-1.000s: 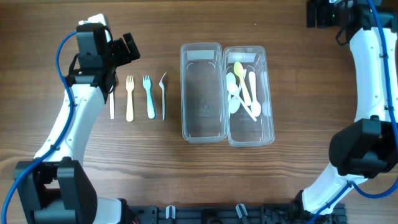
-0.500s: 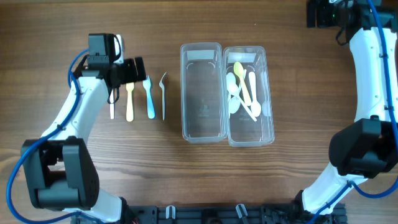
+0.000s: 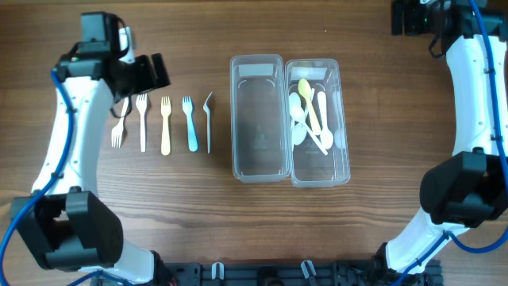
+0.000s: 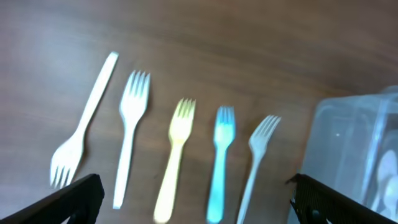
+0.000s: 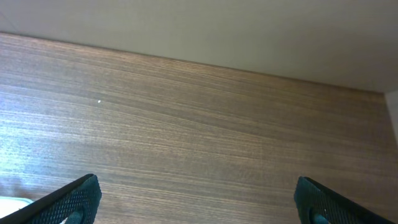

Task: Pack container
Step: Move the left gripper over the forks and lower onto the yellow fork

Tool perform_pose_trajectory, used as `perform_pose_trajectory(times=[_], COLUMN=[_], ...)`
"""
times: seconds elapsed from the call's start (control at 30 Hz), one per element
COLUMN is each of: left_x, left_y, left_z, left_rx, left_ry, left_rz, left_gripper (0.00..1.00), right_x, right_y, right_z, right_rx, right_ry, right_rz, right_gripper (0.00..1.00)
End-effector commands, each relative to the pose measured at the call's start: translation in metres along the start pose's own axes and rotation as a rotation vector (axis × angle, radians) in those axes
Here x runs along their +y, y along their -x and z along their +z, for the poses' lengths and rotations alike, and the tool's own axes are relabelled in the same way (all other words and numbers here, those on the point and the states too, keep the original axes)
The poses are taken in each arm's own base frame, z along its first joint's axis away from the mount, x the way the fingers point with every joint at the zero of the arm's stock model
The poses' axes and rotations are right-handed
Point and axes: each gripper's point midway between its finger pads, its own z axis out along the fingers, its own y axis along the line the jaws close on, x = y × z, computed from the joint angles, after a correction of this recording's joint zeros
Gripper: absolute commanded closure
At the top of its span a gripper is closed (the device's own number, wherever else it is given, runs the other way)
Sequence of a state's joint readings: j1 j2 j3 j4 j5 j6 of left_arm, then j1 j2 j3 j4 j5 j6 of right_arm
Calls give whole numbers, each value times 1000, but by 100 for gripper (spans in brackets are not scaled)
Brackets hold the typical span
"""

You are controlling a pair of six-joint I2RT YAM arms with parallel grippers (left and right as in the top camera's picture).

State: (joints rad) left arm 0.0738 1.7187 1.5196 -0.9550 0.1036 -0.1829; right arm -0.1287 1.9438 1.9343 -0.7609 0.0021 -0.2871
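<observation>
My left claw (image 3: 153,71) gapes wide, empty, over the forks (image 3: 166,125) left of the containers (image 3: 258,163). Right claw (image 3: 406,17) spread too, far right.

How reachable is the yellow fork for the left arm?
Probably yes: the open left hand hovers near the yellow fork, nothing covers it, but the white fork and blue fork flank it closely.
</observation>
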Motion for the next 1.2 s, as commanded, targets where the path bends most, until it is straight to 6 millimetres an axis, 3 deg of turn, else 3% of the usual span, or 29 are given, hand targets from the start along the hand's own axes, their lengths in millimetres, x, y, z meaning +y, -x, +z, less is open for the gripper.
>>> perform_pose_trajectory(times=[0.0,0.2,0.37,0.43,0.47,0.6,0.77,0.9,1.0,1.17], left_x=[0,-22,-26,-20,-17,-10,-10,-13,-11,-1], left_y=[-8,22,23,20,18,11,-4,-25,-41,-55], left_z=[8,14,16,19,22,37,69,101,118,121], left_rx=[57,-68,-76,-71,-66,-29,56,148,217,276], left_ry=[-15,-72,-76,-45,-28,2,16,25,40,77], left_rz=[-1,46,63,60,59,55,82,132,135,129], left_gripper=[0,0,1,13,23,41,42,50,61,66], right_x=[0,0,0,0,0,0,0,0,0,0], right_y=[-1,-1,-1,-1,-1,-1,-1,-1,-1,-1], right_z=[1,1,1,1,1,1,1,1,1,1], right_rx=[6,6,6,6,6,6,6,6,6,6], right_ry=[-10,-10,-10,-10,-10,-10,-10,-10,-10,-10], right_rz=[-11,-11,-11,-11,-10,-11,-11,-11,-11,-11], right_gripper=[0,0,0,0,0,0,0,0,0,0])
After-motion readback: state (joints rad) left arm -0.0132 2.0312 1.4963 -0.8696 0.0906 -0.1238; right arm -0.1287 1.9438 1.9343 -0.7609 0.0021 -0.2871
